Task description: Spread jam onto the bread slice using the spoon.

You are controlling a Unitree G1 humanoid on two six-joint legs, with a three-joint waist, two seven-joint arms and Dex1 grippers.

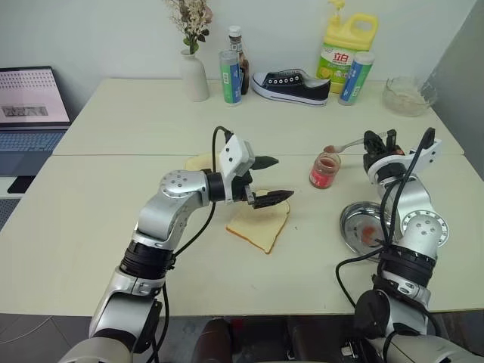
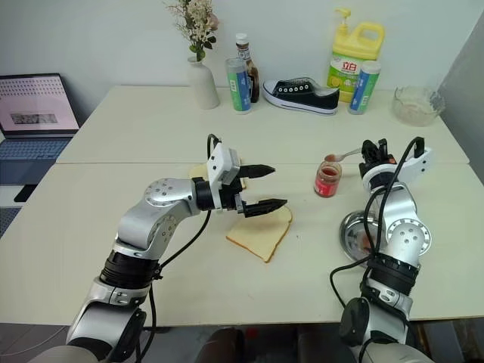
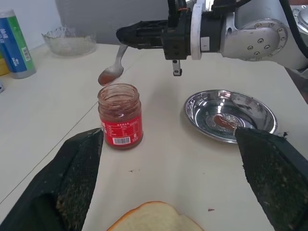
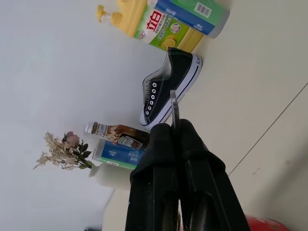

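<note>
In the left eye view, the open jar of jam (image 1: 324, 170) stood right of centre, the round steel dish (image 1: 361, 224) lower right held a red smear, and a glass bowl (image 1: 408, 95) sat upper right on the cream table (image 1: 113, 219) before a white wall. The bread slice (image 1: 259, 224) lay at centre under the left gripper (image 1: 266, 180), fingers spread wide. The left wrist view had the spoon (image 3: 114, 70), jam in its bowl, hovering just above the jar at upper left. In the right wrist view, the right gripper (image 4: 174, 132) was pressed together on the spoon's handle, with a black shoe (image 4: 168, 86) and yellow detergent bottle (image 4: 144, 19) above.
</note>
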